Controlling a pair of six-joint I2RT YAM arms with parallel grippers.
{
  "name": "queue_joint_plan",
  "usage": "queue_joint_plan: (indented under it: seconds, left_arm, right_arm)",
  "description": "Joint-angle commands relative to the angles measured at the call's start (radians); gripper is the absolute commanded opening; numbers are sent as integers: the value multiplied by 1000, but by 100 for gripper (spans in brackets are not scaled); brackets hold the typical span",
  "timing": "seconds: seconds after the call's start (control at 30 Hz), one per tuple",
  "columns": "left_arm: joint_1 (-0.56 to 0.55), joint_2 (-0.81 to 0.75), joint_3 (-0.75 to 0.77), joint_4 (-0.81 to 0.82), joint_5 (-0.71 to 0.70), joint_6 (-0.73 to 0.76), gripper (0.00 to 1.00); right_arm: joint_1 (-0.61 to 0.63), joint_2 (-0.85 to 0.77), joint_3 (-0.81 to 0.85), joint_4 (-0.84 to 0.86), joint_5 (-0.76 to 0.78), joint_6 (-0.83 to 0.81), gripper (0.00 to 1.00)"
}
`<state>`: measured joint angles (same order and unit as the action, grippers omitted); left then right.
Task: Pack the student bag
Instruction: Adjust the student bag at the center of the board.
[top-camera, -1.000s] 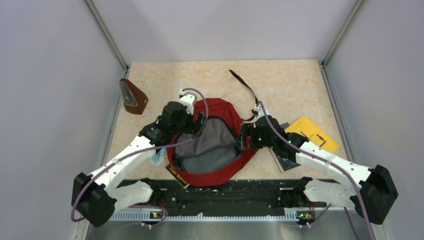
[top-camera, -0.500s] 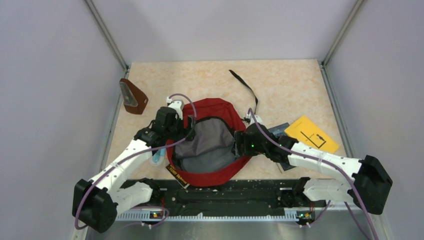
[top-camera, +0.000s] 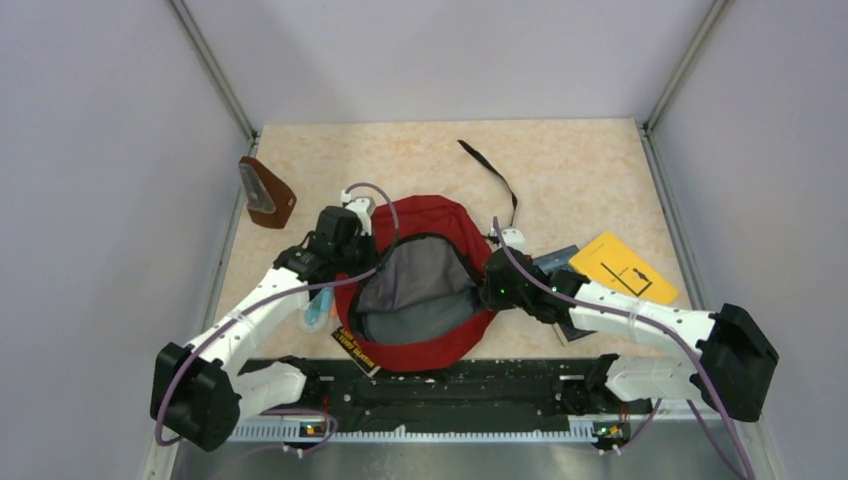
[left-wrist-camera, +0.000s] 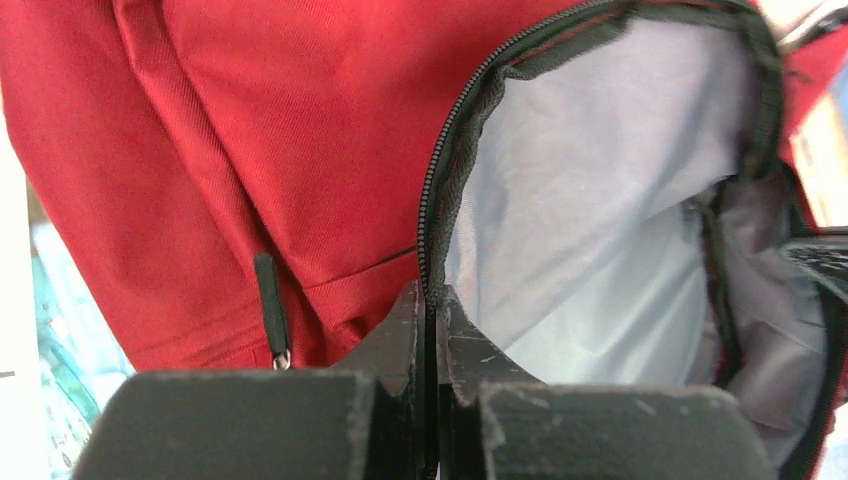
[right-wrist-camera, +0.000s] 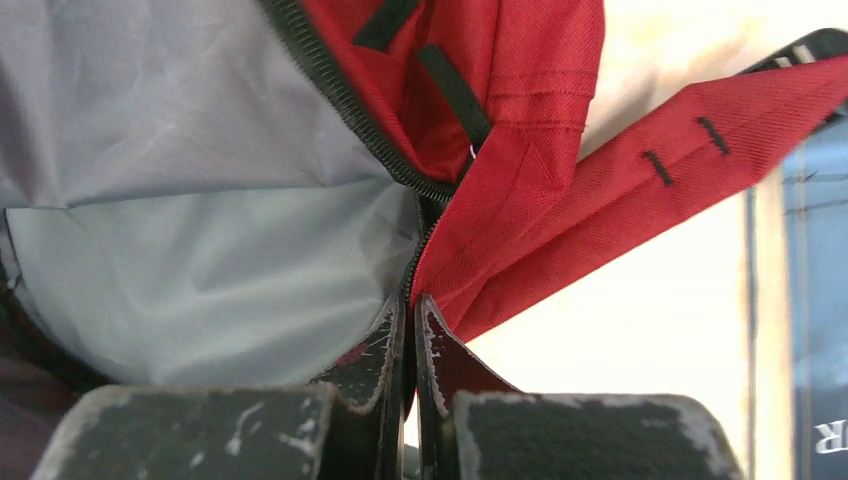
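Observation:
The student bag (top-camera: 435, 215) is a dark-red backpack lying in the middle of the table, its main zip open and grey lining (top-camera: 415, 290) showing. My left gripper (top-camera: 362, 262) is shut on the left zipper edge of the bag's opening (left-wrist-camera: 432, 285). My right gripper (top-camera: 482, 283) is shut on the right zipper edge (right-wrist-camera: 412, 290). In the left wrist view a black zip pull (left-wrist-camera: 270, 310) hangs on the red fabric (left-wrist-camera: 300, 120). In the right wrist view a red strap (right-wrist-camera: 660, 170) runs off to the right.
A brown wedge-shaped pouch (top-camera: 266, 192) stands at the back left. A yellow booklet (top-camera: 625, 267) and a dark blue book (top-camera: 566, 262) lie right of the bag. A light blue item (top-camera: 315, 312) sits under the left arm. A black strap (top-camera: 490, 175) trails toward the back.
Both grippers came down onto the bag's rim and shut on the zipper edges. The bag's opening has stayed almost where it was.

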<state>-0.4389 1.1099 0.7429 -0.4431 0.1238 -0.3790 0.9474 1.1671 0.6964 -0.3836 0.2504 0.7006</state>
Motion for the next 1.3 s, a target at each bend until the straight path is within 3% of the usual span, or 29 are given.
queue_joint_plan:
  seconds: [0.0,0.1,0.37,0.57,0.73,0.77,0.87,0.93,1.07,1.2,1.27]
  left_arm:
    - [4,19,177,1,43,49,0]
    - [5,52,295,-48,50,75,0]
    - [13,143,548,-118,67,150,0]
    - [41,201,548,40,115,153,0]
    - [56,257,493,101,121,156,0]
    - [60,264,478,109,120,151,0]
    - [72,272,447,138,136,127,0]
    - [76,281,450,139,144,121,0]
    - [85,303,459,120,165,107,0]
    - [93,332,477,89,184,103,0]
    - [96,338,478,87,189,112,0]
  right_arm:
    - [-2,24,113,-5,148,-109,0]
    - [-60,44,164,7,205,-206,0]
    - [-304,180,299,151,155,-408,0]
    - [-420,350,459,218,131,-484,0]
    - [-446,430,579,144,106,-507,1]
    - [-446,429,588,129,98,-512,13]
    - [-446,395,580,89,85,-515,63]
    - [-446,343,551,62,80,-506,79]
    - [-444,211,431,14,11,-463,85]
    - [-433,74,266,35,-250,-336,85]
    - [-380,-4,166,90,-299,-255,85]
